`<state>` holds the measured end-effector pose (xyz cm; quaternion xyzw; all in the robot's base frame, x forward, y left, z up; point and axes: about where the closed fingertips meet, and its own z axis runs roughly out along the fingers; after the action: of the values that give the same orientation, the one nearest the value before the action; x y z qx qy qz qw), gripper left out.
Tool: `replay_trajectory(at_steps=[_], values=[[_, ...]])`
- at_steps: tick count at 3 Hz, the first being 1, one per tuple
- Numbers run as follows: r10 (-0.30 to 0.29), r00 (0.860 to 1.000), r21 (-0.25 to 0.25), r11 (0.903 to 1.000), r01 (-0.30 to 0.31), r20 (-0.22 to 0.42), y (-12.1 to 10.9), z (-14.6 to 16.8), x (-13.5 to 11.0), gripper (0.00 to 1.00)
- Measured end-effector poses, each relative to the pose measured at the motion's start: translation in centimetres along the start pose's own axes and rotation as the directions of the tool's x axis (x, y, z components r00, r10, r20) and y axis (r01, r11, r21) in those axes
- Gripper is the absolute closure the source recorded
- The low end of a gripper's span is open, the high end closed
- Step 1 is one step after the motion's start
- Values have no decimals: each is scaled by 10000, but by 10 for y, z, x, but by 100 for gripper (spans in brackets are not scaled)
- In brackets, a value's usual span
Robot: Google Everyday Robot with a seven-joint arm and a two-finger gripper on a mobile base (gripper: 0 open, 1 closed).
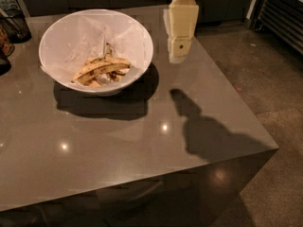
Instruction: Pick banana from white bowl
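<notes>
The white bowl is large and round and stands on the grey table's far left part. In it lies the banana, long, yellow with brown-black streaks, across the bowl's bottom, with shorter banana pieces beside and under it. The gripper is cream-coloured and hangs point-down above the table just right of the bowl's right rim, apart from it and higher than the rim. Nothing shows in it.
The grey table has its right edge and front right corner near the arm's shadow. A dark wire basket stands at the far left. Speckled floor lies to the right, dark cabinets behind.
</notes>
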<state>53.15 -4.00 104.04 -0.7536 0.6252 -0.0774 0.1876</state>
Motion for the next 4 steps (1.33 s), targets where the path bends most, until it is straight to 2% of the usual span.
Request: replay_trajectory(at_steps=[1, 2, 3, 4], values=[[-105, 9985, 124, 9999, 99, 530, -21, 9, -12, 0], [-467, 9960, -263, 9985, 488, 765, -69, 46, -33, 0], [-471, 9948, 12, 9989, 472, 901, -76, 46, -38, 0], [-406, 9953, 18, 9992, 406, 876, -88, 68, -52, 0]])
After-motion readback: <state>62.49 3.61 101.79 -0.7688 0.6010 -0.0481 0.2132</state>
